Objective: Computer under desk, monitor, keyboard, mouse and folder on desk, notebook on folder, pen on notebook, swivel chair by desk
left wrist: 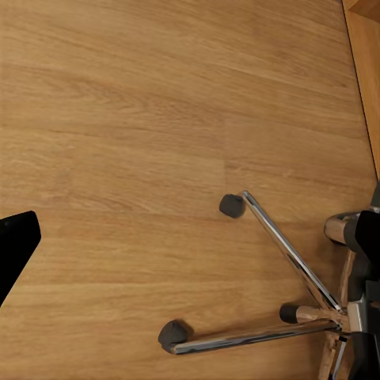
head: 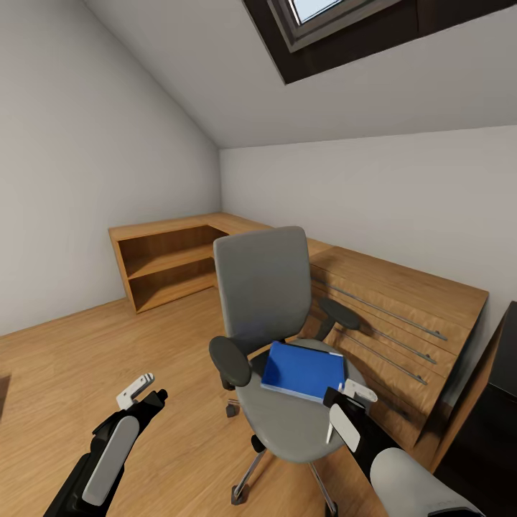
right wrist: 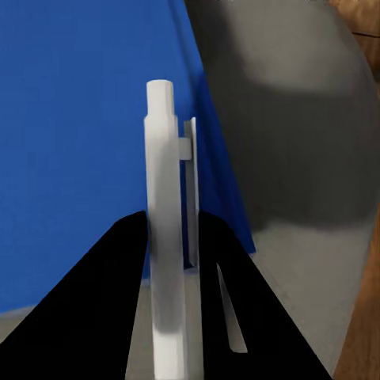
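The grey upholstered swivel chair (head: 276, 337), on a chrome star base over wooden plank floor (left wrist: 142, 119), carries the flat bright blue folder (head: 301, 370) on its round seat. Above the seat's front edge, the right claw (right wrist: 170, 237) pinches a slim white pen (right wrist: 166, 229). The left claw (head: 140, 395) hangs beside the chair; its state is unclear.

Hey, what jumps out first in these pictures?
A bright blue folder lies on the seat of a grey swivel chair in the middle of the room. The right gripper hangs over the seat's edge, pinching a white pen.
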